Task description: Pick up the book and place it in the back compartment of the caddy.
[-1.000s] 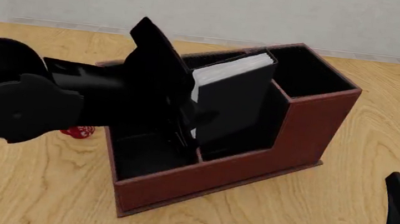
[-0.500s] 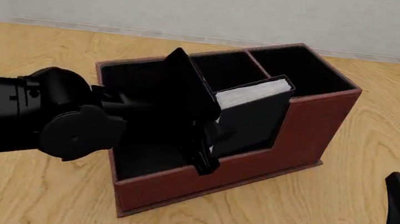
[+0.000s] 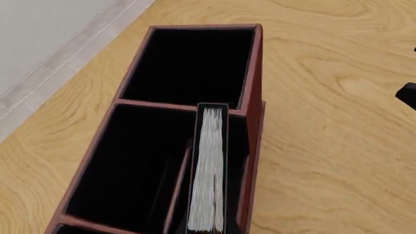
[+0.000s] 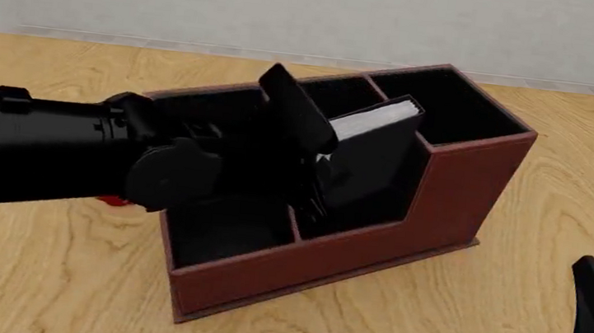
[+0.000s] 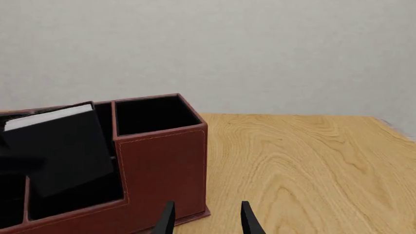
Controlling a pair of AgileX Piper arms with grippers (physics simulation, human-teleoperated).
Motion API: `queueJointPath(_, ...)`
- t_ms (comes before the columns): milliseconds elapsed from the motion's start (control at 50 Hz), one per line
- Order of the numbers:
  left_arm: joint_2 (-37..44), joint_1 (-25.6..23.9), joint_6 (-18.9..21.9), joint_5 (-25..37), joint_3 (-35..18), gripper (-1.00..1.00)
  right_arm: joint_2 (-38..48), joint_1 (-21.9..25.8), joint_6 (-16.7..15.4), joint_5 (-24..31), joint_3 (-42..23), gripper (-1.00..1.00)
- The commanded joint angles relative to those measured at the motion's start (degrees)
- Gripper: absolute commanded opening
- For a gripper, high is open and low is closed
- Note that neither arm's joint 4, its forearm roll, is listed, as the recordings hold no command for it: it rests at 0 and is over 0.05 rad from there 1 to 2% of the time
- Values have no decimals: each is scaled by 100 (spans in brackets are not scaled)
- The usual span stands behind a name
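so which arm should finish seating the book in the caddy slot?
Left. The left gripper is already over the caddy at the book, which is held above a low front slot, tilted. The right gripper hangs open over bare table beside the caddy, holding nothing. The left one grips the book.

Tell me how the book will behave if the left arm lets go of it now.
The book is held tilted above the caddy slot, so it would probably drop into the compartment, not topple out. Its hard black covers look stiff, so it shouldn't flop or bend. The left jaws are holding it.
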Motion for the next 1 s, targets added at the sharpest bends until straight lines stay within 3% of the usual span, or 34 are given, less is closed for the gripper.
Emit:
queueJointPath(20,321,209,-2,-234,-66,-100,6,-1,4,-13,9,100)
queueJointPath(320,612,274,-255,-524,141,-100,7,-1,4,-19,13,100)
queueJointPath(340,605,268,-263,-520,153,100,4,-1,3,-13,11,100)
queueJointPath(780,444,213,-291,-491,257,100,1,0,3,-6,6,100)
queueJointPath(1000,75,305,-271,-640,607,100,4,0,0,-15,10,100)
